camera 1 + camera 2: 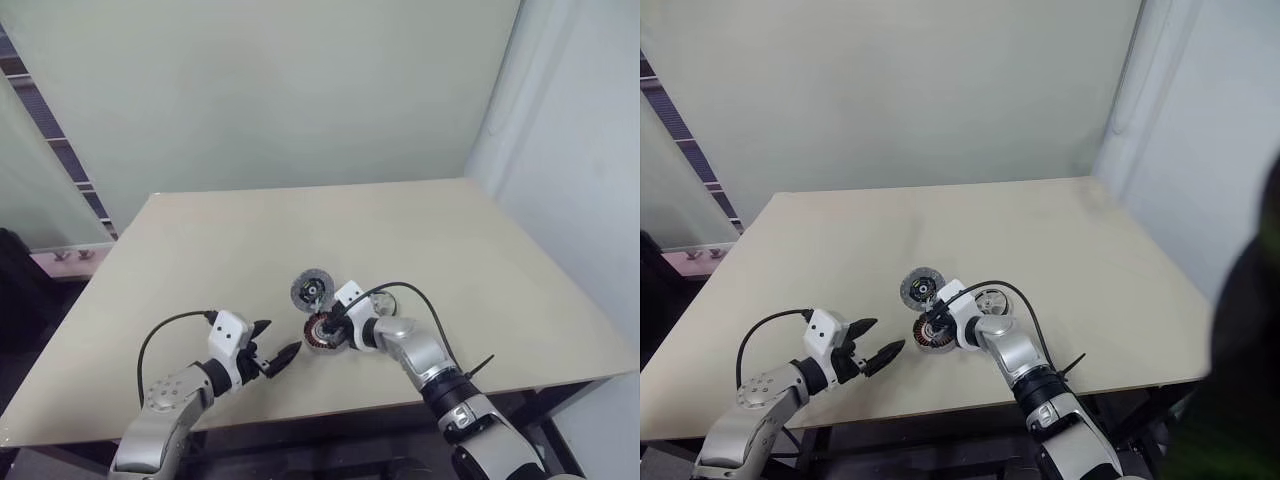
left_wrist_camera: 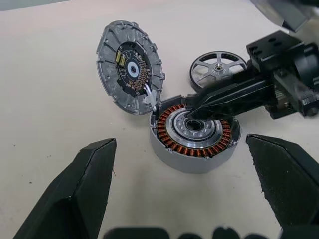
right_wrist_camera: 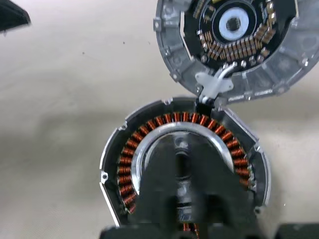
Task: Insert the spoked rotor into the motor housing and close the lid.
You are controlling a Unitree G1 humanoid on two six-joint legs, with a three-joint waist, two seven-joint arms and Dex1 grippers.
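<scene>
Right fingers slightly apart in motor housing, left fingers apart, no readable writing

Copper-orange windings ring the silver motor housing; the spoked rotor is bright silver.

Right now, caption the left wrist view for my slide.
Slightly open right gripper pokes the copper-wound round motor housing, hinged grey lid open, silver spoked rotor behind.

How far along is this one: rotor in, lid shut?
Neither yet. The lid stands open on its hinge. The rotor lies on the table beside the housing. The right gripper, slightly open and empty, pokes into the housing's centre. Left gripper waits open.
</scene>
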